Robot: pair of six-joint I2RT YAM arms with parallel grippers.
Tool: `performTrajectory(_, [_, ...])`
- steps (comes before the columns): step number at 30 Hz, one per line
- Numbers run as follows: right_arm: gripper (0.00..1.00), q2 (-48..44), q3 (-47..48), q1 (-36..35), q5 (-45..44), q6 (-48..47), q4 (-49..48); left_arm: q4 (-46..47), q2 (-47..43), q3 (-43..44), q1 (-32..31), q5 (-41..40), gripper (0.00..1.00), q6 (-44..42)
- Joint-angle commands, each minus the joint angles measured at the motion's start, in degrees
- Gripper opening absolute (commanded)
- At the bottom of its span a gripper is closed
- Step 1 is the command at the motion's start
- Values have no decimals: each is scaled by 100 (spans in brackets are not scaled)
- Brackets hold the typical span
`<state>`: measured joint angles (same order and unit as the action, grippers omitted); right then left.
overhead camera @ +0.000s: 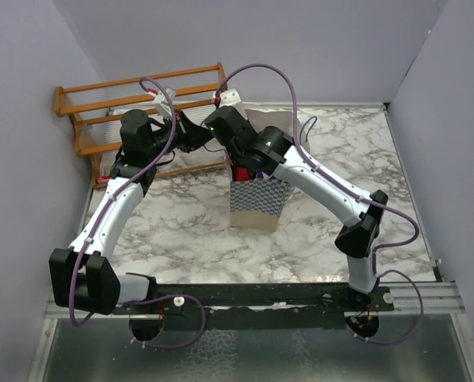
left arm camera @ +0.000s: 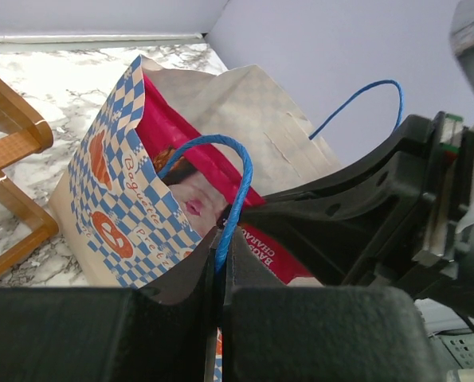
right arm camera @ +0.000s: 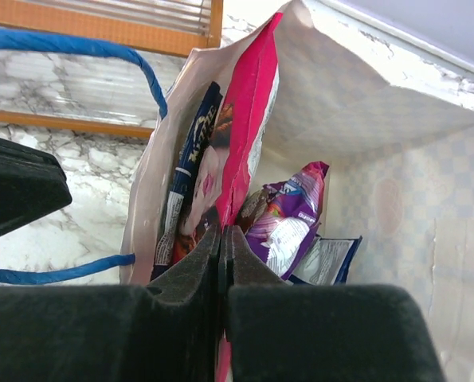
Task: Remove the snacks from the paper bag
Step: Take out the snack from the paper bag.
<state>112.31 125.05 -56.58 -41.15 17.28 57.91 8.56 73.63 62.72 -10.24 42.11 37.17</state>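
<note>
The paper bag (overhead camera: 256, 203) stands upright mid-bench, toward the far edge. The left gripper (left arm camera: 223, 259) has its fingers clamped together on the bag's blue cord handle (left arm camera: 240, 167). Inside the bag's mouth, the right gripper (right arm camera: 222, 243) has its fingers pinched on the pink packet (right arm camera: 248, 119). A blue packet (right arm camera: 190, 159) lies against one face of it and a purple packet (right arm camera: 288, 223) sits just beside the other.

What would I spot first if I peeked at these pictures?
The paper bag stands open in the middle of the top view. The left gripper pinches its blue cord handle. The right gripper is shut on a bright magenta-pink packet inside, beside a purple packet.
</note>
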Motion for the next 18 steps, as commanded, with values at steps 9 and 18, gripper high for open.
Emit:
performTrajectory(9, [1,-1571,35,-23,-378,-1272,-1473,255,-182,-85,13,217,0,-168])
performTrajectory(18, [1,-2713,114,-22,-529,-2665,-3187,255,-158,-111,20,187,0,-224])
